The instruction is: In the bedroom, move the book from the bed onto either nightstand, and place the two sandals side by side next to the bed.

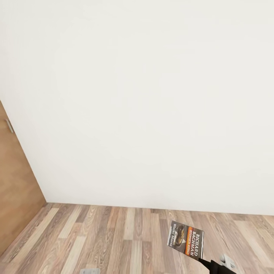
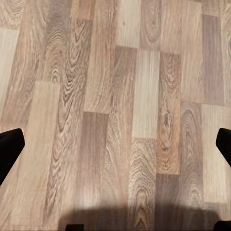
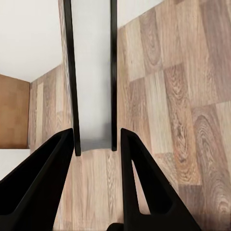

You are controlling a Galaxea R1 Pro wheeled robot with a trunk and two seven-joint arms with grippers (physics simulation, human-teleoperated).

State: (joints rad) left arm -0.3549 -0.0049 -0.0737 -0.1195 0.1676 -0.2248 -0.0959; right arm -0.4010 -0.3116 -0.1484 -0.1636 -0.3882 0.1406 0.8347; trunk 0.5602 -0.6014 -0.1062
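In my head view the biggest thing is the white wall (image 1: 144, 99), which takes most of the picture. Under it runs the light wood-plank floor (image 1: 114, 239), and at the left edge I see a brown wooden panel (image 1: 15, 198) with a small metal piece on it, meeting the wall in a corner.

Low on the right side of the head view the book (image 1: 186, 239) is held up in the air above the floor, tilted, with its cover toward me: a dark cover with a picture, an orange band and white lettering. The dark right claw (image 1: 207, 262) holds it from below, at the book's lower corner.

In the right wrist view the book (image 3: 94, 77) stands edge-on between the two black fingers (image 3: 48, 178), its pale page block between two dark cover lines. The fingers are closed in on both sides of its near end, so I read the right claw as clamped on the book.

In the left wrist view I see the floor planks (image 2: 115, 96) and the two black fingertips (image 2: 9, 144) of the left claw (image 2: 115, 147) at opposite edges, wide apart, with nothing between them.
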